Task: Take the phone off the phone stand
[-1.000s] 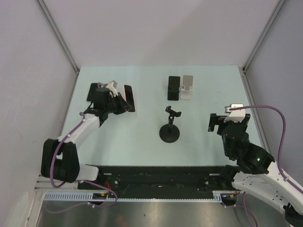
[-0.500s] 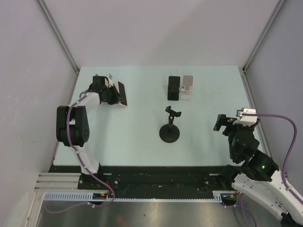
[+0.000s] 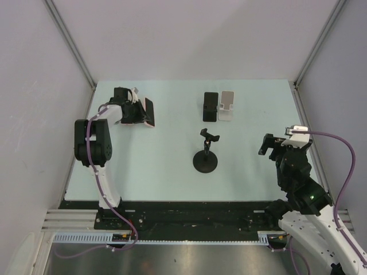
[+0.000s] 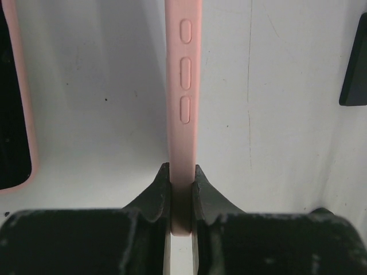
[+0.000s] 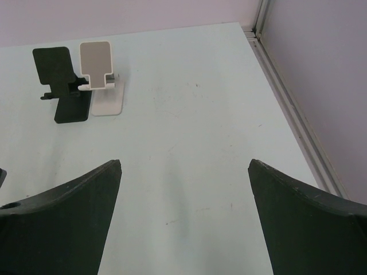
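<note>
My left gripper [image 3: 139, 112] is at the far left of the table, shut on a phone [image 3: 149, 113] in a pink case, held on edge. In the left wrist view the fingers [image 4: 160, 189] clamp the phone's pink side [image 4: 182, 86], its three buttons showing. The black clamp stand on a round base [image 3: 205, 156] stands empty at mid-table. My right gripper [image 3: 274, 146] is open and empty at the right; its view shows the fingers wide apart [image 5: 183, 163] over bare table.
A black folding stand [image 3: 210, 107] and a white one [image 3: 227, 106] stand side by side at the back, both also in the right wrist view [image 5: 63, 86] [image 5: 102, 80]. A dark pink-rimmed shape [image 4: 11, 114] sits at the left wrist view's left edge.
My left arm has swung back and left, carrying the phone toward the far-left corner. My right gripper has barely moved.
</note>
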`<state>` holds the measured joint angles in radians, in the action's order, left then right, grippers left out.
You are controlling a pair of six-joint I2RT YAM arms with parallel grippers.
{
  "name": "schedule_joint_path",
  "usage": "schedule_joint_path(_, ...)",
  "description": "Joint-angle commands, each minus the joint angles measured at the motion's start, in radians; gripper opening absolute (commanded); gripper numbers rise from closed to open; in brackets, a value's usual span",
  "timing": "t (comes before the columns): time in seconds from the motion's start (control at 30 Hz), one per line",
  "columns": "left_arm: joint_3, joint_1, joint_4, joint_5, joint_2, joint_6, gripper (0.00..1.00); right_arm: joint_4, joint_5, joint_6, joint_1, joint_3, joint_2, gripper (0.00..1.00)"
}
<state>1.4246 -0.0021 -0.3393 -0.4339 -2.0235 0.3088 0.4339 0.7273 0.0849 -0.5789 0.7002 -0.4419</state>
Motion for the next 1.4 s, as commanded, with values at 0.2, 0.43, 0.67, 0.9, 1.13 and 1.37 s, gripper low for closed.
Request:
schedule_joint_path(0.2,0.051,0.030,-0.006,0.038,-0.015,-0.063,0.28,-0.041,-0.071,0.012,0.050,-0.002,-0.015,0.97)
schedule_joint_path(0.43,0.030,0.027,-0.013,0.112,0.025,-0.082,0.45,-0.037,-0.074,0.012,0.053,-0.002,-0.015,0.97)
schedule_joint_path(0.67,0.007,0.011,-0.017,0.201,0.055,-0.091,0.76,-0.035,-0.080,0.013,0.054,-0.002,-0.015,0.96)
schedule_joint_path(0.9,-0.029,-0.074,-0.021,0.389,0.106,-0.106,1.00,-0.032,-0.088,0.015,0.054,-0.002,-0.008,0.96)
schedule_joint_path(1.13,-0.064,-0.157,-0.023,0.584,0.117,-0.116,1.00,-0.031,-0.097,0.015,0.056,-0.002,-0.003,0.96)
schedule_joint_path(1.37,-0.066,-0.205,-0.023,0.604,0.079,-0.111,1.00,-0.029,-0.100,0.015,0.056,-0.002,0.000,0.96)
